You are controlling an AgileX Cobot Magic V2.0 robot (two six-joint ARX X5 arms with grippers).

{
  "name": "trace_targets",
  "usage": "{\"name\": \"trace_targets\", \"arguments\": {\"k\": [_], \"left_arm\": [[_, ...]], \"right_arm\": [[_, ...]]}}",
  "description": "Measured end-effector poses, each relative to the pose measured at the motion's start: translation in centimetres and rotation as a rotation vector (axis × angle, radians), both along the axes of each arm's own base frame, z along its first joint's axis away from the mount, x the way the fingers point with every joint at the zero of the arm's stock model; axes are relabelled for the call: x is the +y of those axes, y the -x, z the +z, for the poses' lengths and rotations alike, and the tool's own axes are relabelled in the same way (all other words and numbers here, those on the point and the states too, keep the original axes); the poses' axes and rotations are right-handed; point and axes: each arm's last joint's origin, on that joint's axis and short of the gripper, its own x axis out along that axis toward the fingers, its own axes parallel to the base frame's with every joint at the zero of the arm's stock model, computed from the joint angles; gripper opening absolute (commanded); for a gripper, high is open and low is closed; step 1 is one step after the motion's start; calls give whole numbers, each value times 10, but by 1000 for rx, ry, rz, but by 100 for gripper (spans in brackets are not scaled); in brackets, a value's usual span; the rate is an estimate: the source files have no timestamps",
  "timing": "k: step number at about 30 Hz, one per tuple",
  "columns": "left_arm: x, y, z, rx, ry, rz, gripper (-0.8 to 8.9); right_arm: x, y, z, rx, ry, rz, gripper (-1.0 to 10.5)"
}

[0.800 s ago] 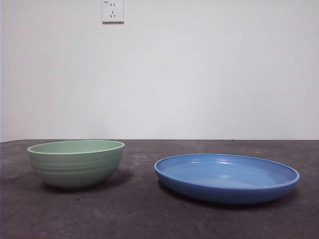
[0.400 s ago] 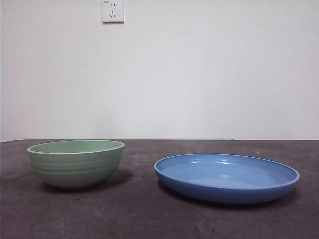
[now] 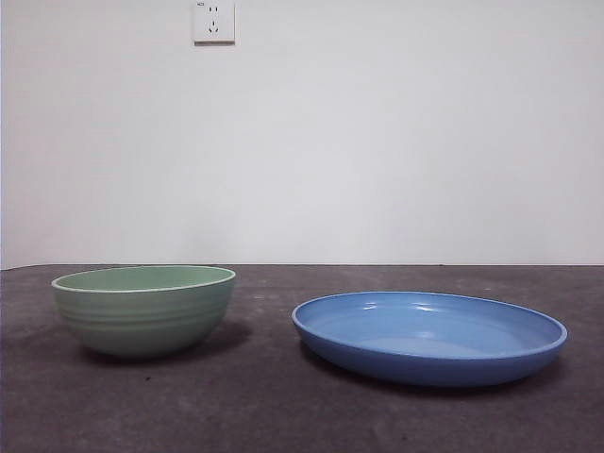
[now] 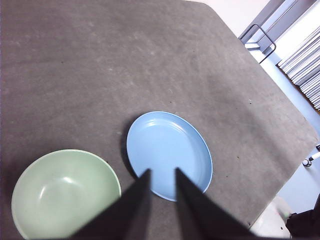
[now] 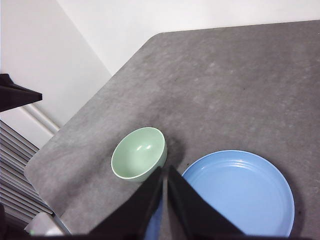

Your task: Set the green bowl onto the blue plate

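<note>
Two dishes: the green bowl (image 3: 143,310) and the blue plate (image 3: 429,337) are seen side by side on the dark tabletop (image 3: 264,406), near each other but not touching; both stand upright and nothing is inside them.
Bowl position: it is resting on the tabletop, beside the plate and not on it; the placing is not yet begun.
Bowl surface: a glossy glaze with faint ridges around the outside is shown; it is judged to be slippery under the jaws, and the ridges will give little help.
Bowl weight and stiffness: it looks like ceramic or hard plastic, which cannot be decided; it is judged rigid, of moderate weight, and possibly breakable if dropped or knocked against the plate.
Where to hold: the lighter rim is the likely place, one jaw inside the wall and one outside; the body is judged too wide to be taken across.
Left hand (image 4: 162,172): it is held high above the tabletop, over the bowl (image 4: 66,194) and the plate (image 4: 169,155); the jaws are spread a little and nothing is between them.
Right hand (image 5: 164,170): it is held high as well, above the bowl (image 5: 139,160) and the plate (image 5: 239,195); the jaws are pressed almost together, holding nothing.
Setting down: a slow lowering onto the flat middle of the plate is advised; glaze on glaze may slide.
</note>
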Motion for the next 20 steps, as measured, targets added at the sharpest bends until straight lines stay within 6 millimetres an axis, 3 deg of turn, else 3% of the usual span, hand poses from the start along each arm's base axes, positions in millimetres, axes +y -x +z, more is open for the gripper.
{"name": "trace_targets", "arguments": {"k": [3, 10, 13, 20], "left_arm": [[0, -2, -1, 8, -3, -1, 322], [-1, -3, -4, 32, -9, -1, 453], [-1, -6, -6, 44, -11, -1, 510], [-2, -13, -11, 72, -29, 16, 536]], "right_arm": [[0, 0, 0, 3, 0, 0, 47], [0, 0, 0, 3, 1, 0, 449], [0, 0, 0, 4, 0, 0, 549], [0, 0, 0, 5, 0, 0, 558]]}}
